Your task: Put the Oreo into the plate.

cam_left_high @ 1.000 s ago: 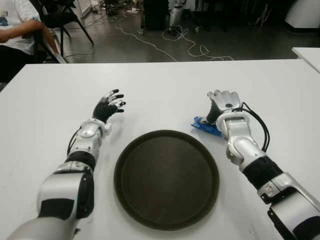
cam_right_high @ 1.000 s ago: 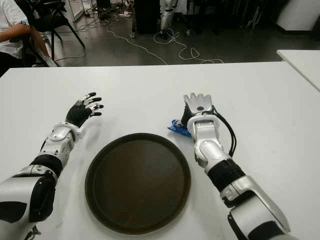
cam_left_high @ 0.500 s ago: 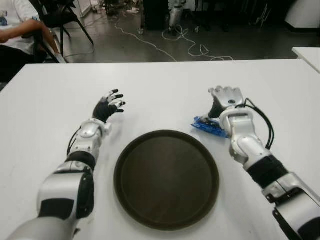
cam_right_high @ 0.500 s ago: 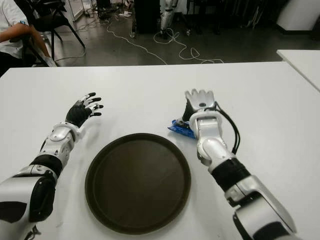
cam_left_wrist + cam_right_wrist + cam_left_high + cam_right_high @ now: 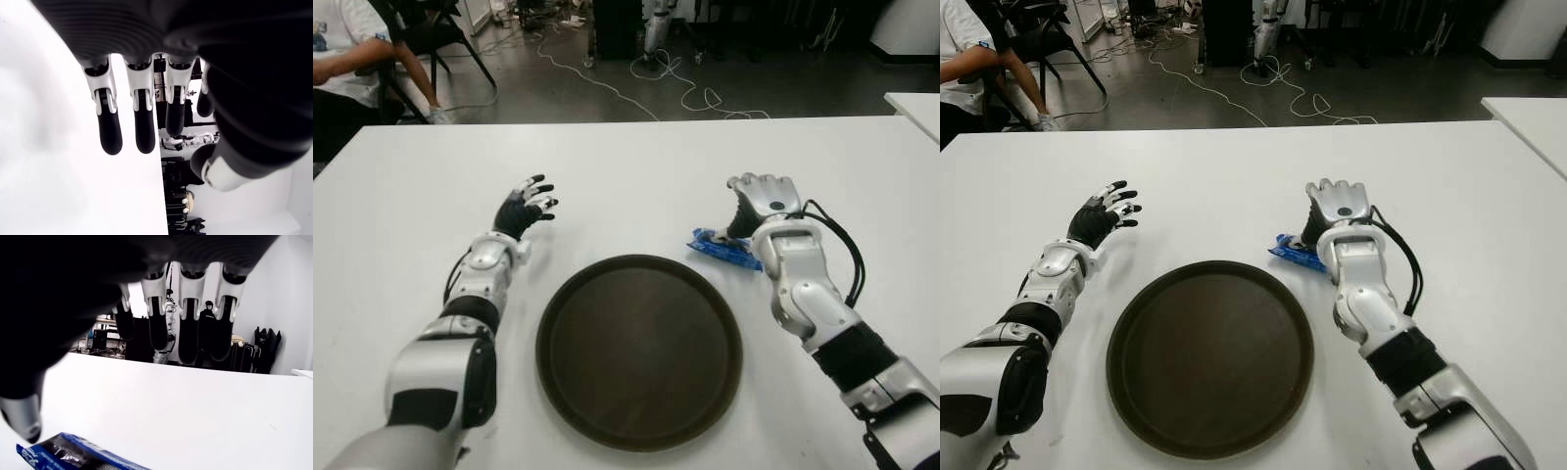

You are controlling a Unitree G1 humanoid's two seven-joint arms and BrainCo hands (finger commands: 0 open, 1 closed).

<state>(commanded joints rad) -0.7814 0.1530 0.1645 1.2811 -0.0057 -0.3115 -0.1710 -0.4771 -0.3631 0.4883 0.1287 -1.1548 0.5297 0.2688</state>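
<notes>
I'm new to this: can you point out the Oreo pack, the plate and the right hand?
Oreo pack (image 5: 720, 248), left eye view, middle of blue wrapper.
Plate (image 5: 639, 350), left eye view, bare centre.
Right hand (image 5: 1336, 202), right eye view, back of hand.

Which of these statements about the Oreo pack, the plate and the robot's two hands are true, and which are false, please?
1. The Oreo pack lies inside the plate. False: it lies on the white table, just beyond the plate's far right rim.
2. The right hand is above the Oreo pack with its fingers extended, holding nothing. True.
3. The left hand grasps the plate's rim. False: it is open, to the plate's far left.
4. The plate holds nothing. True.
5. A person sits beyond the table's far left corner. True.
</notes>
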